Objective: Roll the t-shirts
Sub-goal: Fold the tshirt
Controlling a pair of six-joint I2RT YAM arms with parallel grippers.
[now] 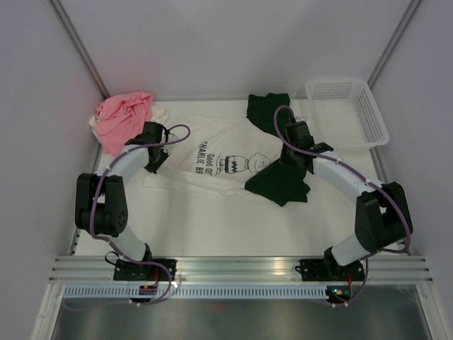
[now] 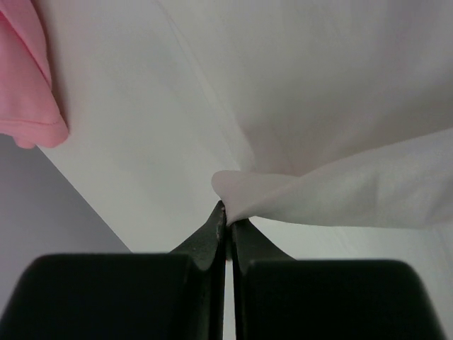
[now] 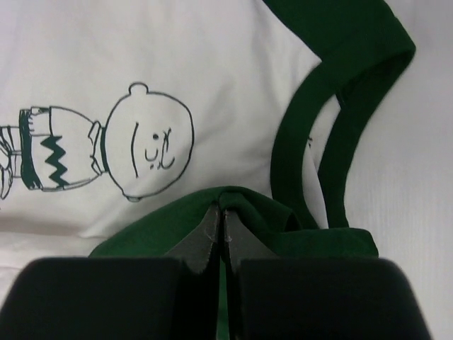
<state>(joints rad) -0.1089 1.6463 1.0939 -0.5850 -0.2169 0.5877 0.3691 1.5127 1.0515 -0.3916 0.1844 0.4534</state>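
Note:
The white t-shirt (image 1: 212, 152) with black cartoon print lies spread at the table's middle. My left gripper (image 1: 157, 160) is shut on a fold of its white cloth (image 2: 297, 195) at the shirt's left side. The dark green sleeve cloth (image 1: 279, 183) at the shirt's right side is pinched by my shut right gripper (image 1: 287, 159); in the right wrist view the green fold (image 3: 233, 202) sits at the fingertips, with the cartoon figure (image 3: 106, 145) beyond. A pink t-shirt (image 1: 124, 120) lies crumpled at the back left, over a cream one (image 1: 160, 113).
A white mesh basket (image 1: 348, 110) stands at the back right. More dark green cloth (image 1: 267, 108) lies at the back middle. The pink shirt's edge (image 2: 28, 92) shows at the left of the left wrist view. Grey walls enclose the table.

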